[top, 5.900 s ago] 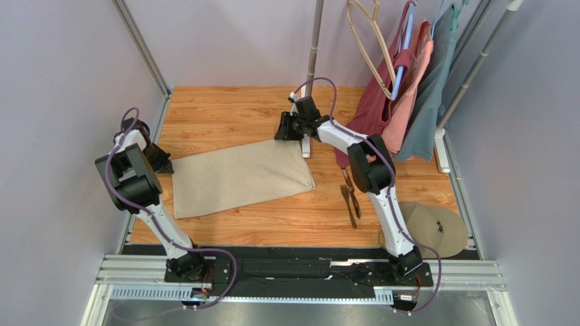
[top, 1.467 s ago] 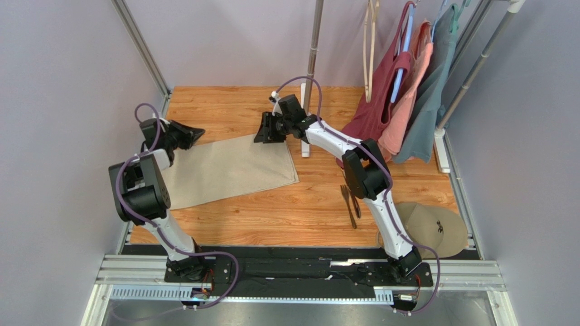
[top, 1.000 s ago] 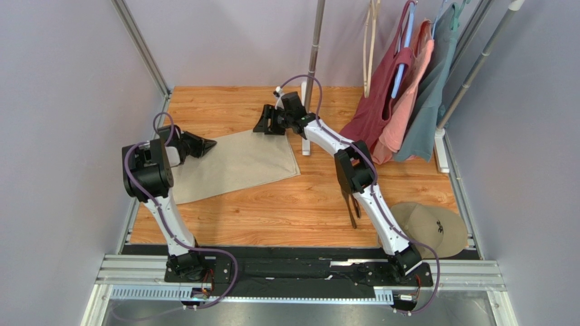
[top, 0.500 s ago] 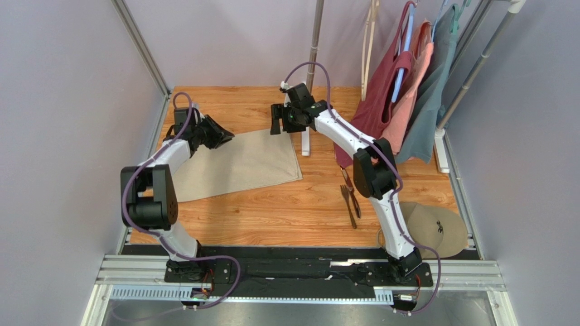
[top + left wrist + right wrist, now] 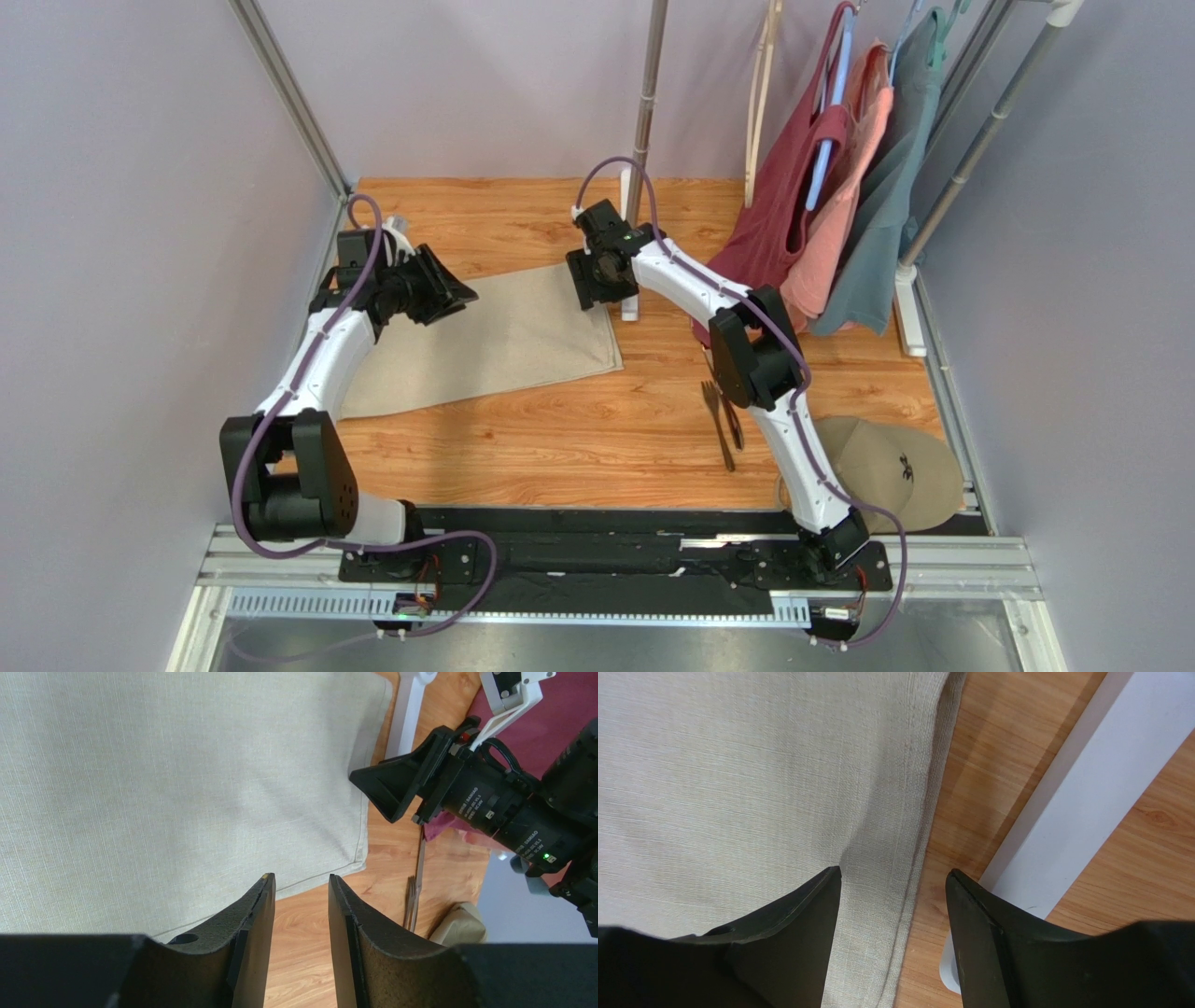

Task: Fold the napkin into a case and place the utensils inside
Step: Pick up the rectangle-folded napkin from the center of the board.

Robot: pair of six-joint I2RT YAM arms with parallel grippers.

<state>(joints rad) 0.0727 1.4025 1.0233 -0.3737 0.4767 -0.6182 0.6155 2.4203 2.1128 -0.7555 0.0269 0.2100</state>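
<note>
"Where's the napkin (image 5: 484, 343)?"

"Flat on the bench (image 5: 603, 434), back and to the left, a tan oblong lying a little askew. Both arms are reaching out to its far side."

"Is the left hand (image 5: 452, 290) holding it?"

"No. It's over the far left end of the cloth, fingers (image 5: 256, 913) only a narrow gap apart with nothing between them. It isn't touching the fabric."

"And the right hand (image 5: 589, 284)?"

"At the far right corner, just beside the white foot of the clothes stand (image 5: 1088, 798). Its fingers (image 5: 808, 913) are spread wider, one over the cloth and one past the stitched edge, and they aren't pinching anything."

"The utensils (image 5: 723, 410)?"

"On bare wood, well to the right of the napkin, close together by the right arm's elbow. They're between the napkin and a tan cap (image 5: 891, 473) at the near right corner. Some garments (image 5: 828, 210) hang at the back right."
</note>
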